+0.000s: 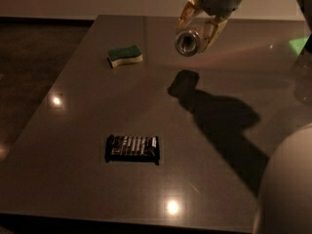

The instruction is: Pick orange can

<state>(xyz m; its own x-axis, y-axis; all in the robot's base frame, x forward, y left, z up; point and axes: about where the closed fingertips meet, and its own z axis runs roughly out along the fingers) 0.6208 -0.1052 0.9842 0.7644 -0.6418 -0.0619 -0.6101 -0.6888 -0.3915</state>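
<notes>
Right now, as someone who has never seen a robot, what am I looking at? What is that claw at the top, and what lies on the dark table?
This is a single camera's view, looking down across a smooth dark table. Where the camera sits is not known. The claw is the robot's two-finger gripper, the hand at the end of its single arm. It is closed around a small orange metal drink can, held in the air with its shiny silver end facing us. The can's shadow falls on the table below. On the table lie a green-and-yellow sponge, farther away, and a flat black snack packet, nearer us. The pale rounded shape at lower right is part of the robot's arm.
</notes>
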